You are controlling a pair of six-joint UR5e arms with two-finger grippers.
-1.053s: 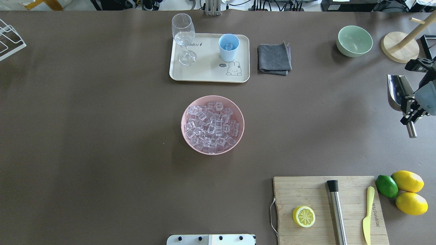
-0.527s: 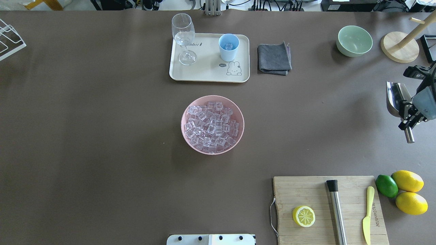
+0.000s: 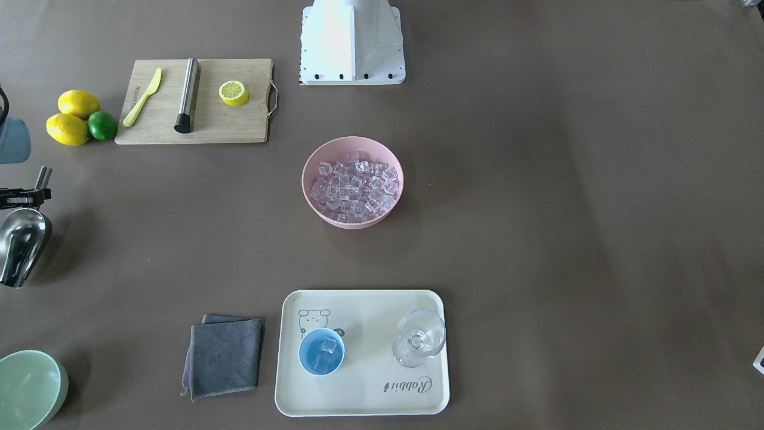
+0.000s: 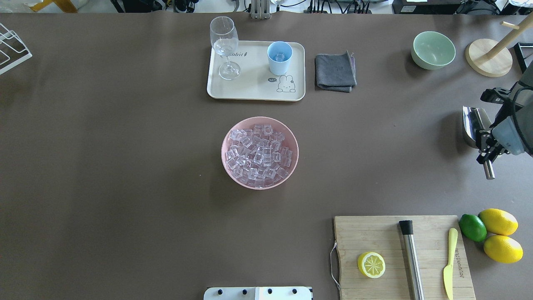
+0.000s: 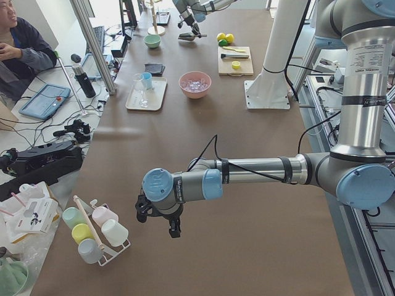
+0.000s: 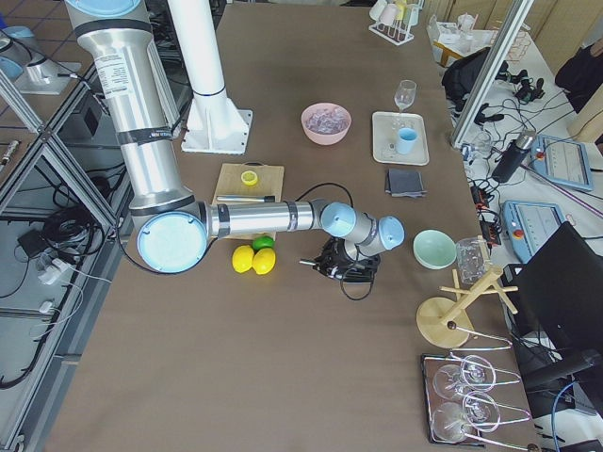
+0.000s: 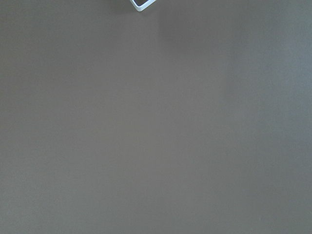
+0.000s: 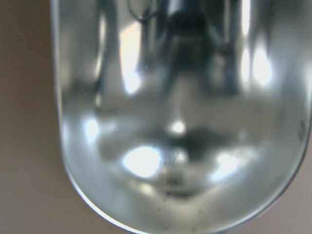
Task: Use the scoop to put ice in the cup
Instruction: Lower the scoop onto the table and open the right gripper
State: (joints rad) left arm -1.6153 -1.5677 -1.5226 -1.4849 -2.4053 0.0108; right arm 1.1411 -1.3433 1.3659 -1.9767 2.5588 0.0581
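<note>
The ice [image 4: 259,154] fills a pink bowl [image 4: 225,143] at the table's middle. The light-blue cup [image 4: 279,57] stands on a cream tray [image 4: 254,89] and holds a few cubes [image 3: 325,351]. My right gripper [image 4: 485,143] is shut on the handle of the steel scoop [image 4: 471,124] at the table's right edge, above the surface. The scoop's trough [image 8: 180,122] is empty and fills the right wrist view. It also shows in the front-facing view [image 3: 21,245]. My left gripper [image 5: 170,225] shows only in the exterior left view, far from the bowl; I cannot tell its state.
A wine glass [image 4: 225,43] shares the tray. A grey cloth [image 4: 335,71], a green bowl [image 4: 433,50] and a wooden stand [image 4: 488,57] are at the back right. A cutting board [image 4: 391,237] with half a lemon, steel cylinder and knife lies front right, beside lemons and a lime [image 4: 472,227].
My right gripper has carried the scoop a little leftward and toward the robot's side. Nothing else has moved.
</note>
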